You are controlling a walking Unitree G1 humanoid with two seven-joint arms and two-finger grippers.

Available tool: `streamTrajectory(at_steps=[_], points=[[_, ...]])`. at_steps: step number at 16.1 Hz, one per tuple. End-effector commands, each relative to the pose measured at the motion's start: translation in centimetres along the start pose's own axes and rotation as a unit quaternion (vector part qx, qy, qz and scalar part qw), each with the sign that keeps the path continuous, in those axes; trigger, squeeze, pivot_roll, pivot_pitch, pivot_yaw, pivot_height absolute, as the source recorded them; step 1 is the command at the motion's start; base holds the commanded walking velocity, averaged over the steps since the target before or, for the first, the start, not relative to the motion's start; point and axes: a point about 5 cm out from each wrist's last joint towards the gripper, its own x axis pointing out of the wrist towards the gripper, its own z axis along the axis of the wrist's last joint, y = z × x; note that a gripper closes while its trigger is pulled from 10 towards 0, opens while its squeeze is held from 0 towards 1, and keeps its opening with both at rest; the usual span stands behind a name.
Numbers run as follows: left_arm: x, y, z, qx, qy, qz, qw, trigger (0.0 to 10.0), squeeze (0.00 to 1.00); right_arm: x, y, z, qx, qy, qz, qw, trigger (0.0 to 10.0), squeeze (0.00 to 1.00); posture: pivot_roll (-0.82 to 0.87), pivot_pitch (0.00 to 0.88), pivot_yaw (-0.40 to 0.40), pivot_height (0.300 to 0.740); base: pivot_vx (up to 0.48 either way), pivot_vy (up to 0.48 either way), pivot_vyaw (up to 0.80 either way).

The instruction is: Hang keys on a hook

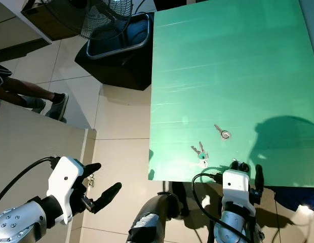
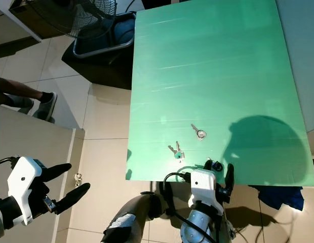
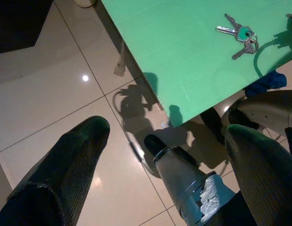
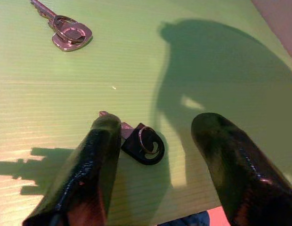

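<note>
Green counter [image 1: 223,66] is carrying the black-headed key [image 4: 142,143], lying between your right hand's [image 4: 158,155] parted fingers near the six o'clock edge; it looks light, stiff and slippery, so pinch its ring.

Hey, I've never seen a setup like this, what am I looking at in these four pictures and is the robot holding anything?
This is a humanoid robot looking down at a green table. Two pictures come from the two eyes of its head camera; the other two come from cameras on its wrists, looking along each gripper's black fingers.

The left gripper is open over the tiled floor, beside the table. The right gripper is open at the table's near edge, its fingers either side of a black-headed key.

Also on the table are a bunch of keys and a single silver key. Nothing is held. A person's feet show on the left.
</note>
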Motion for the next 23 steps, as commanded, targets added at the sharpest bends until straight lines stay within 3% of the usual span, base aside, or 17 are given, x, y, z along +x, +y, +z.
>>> streamTrajectory(at_steps=[1, 3, 6, 7, 8, 15, 23], points=[[-0.6, 0.2, -0.3, -0.005, 0.012, 0.010, 1.000, 10.0, 0.00, -1.3, 1.3, -0.4, 0.019, 0.033, 0.018, 0.999, 10.0, 0.00, -0.01, 0.447, 0.397, 0.740, 0.000, 0.000, 0.00], [-0.6, 0.3, -0.1, -0.003, 0.012, 0.010, 1.000, 10.0, 0.00, -1.2, 1.4, -0.6, 0.049, 0.045, 0.012, 0.998, 10.0, 0.00, 0.00, 0.452, 0.400, 0.740, 0.000, 0.000, 0.00], [-0.8, 0.5, 0.1, 0.002, 0.013, 0.011, 1.000, 10.0, 0.00, -1.0, 1.5, -0.7, 0.044, 0.047, 0.009, 0.998, 10.0, 0.00, 0.01, 0.455, 0.400, 0.740, 0.000, 0.000, 0.00], [-0.8, 0.6, 0.2, 0.004, 0.013, 0.010, 1.000, 10.0, 0.00, -0.9, 1.4, -0.7, 0.041, 0.043, 0.008, 0.998, 9.3, 0.00, 0.02, 0.457, 0.400, 0.740, 0.000, 0.000, 0.00], [-0.8, 0.7, 0.3, 0.004, 0.013, 0.011, 1.000, 10.0, 0.00, -0.7, 1.3, -0.7, 0.045, 0.036, 0.009, 0.998, 0.0, 0.00, 0.01, 0.455, 0.400, 0.740, 0.000, 0.000, 0.00], [-0.7, 0.5, 0.3, 0.002, 0.011, 0.009, 1.000, 10.0, 0.00, -0.9, 0.5, -0.9, 0.039, 0.030, -0.002, 0.999, 0.0, 0.00, 0.00, 0.462, 0.400, 0.740, 0.000, 0.000, 0.00], [-0.6, 0.5, 0.4, -0.002, 0.010, 0.009, 1.000, 10.0, 0.00, -0.8, 0.1, 0.4, 0.041, 0.000, -0.007, 0.999, 0.0, 0.00, 0.00, 0.467, 0.400, 0.740, 0.000, 0.000, 0.00]])
